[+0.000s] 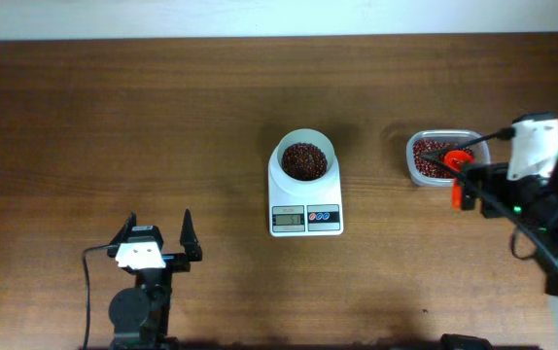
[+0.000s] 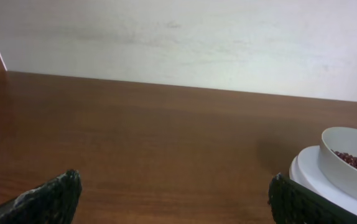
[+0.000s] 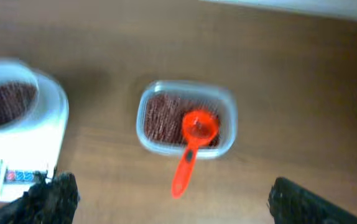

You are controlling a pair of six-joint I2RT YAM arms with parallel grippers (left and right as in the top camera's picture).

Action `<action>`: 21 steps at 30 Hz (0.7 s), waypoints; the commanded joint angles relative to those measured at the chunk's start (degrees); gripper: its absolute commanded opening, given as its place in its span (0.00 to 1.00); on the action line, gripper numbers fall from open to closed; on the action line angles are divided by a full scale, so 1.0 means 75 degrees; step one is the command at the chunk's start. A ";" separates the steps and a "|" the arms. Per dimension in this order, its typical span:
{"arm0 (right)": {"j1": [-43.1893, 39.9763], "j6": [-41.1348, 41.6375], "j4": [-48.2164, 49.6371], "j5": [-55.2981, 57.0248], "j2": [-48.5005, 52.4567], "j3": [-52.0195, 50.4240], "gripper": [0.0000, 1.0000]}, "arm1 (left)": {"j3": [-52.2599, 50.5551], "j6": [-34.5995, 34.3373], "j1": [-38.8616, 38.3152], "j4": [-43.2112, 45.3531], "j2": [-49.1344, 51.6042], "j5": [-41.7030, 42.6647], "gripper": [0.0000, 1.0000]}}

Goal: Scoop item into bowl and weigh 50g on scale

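The white bowl (image 1: 282, 158) stands on the white scale (image 1: 305, 201) at the table's middle and holds dark red-brown beans (image 1: 303, 160). More beans (image 1: 429, 156) fill a clear tub (image 1: 418, 139) to the right. An orange-red scoop (image 1: 458, 161) lies in the tub, its handle over the near rim. My right gripper (image 1: 477, 181) hovers above the tub, open and empty. In the right wrist view its fingers (image 3: 172, 183) frame the scoop (image 3: 194, 140) and tub (image 3: 146, 106), with the bowl (image 3: 7, 70) and scale (image 3: 38, 140) off to the left. My left gripper (image 1: 157, 241) is open and empty at the front left.
The left wrist view shows open fingers (image 2: 175, 193) over bare wood, with the bowl (image 2: 346, 142) and scale (image 2: 308, 177) at the right edge and a pale wall behind. The scale's display (image 1: 288, 219) faces the front edge.
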 commanded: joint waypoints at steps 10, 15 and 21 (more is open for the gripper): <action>-0.0006 -0.0052 0.6076 -0.1343 -0.1142 -0.5068 0.99 | -0.0017 0.0149 0.0032 -0.0032 -0.0035 -0.0079 0.99; -0.0006 -0.0052 0.6837 -0.1346 -0.1585 -0.6298 0.99 | -0.0017 0.0149 0.0032 -0.0032 -0.0035 -0.0079 0.99; -0.0006 -0.0050 0.7114 -0.1346 -0.1754 -0.7026 0.99 | -0.0017 0.0149 0.0032 -0.0032 -0.0035 -0.0079 0.99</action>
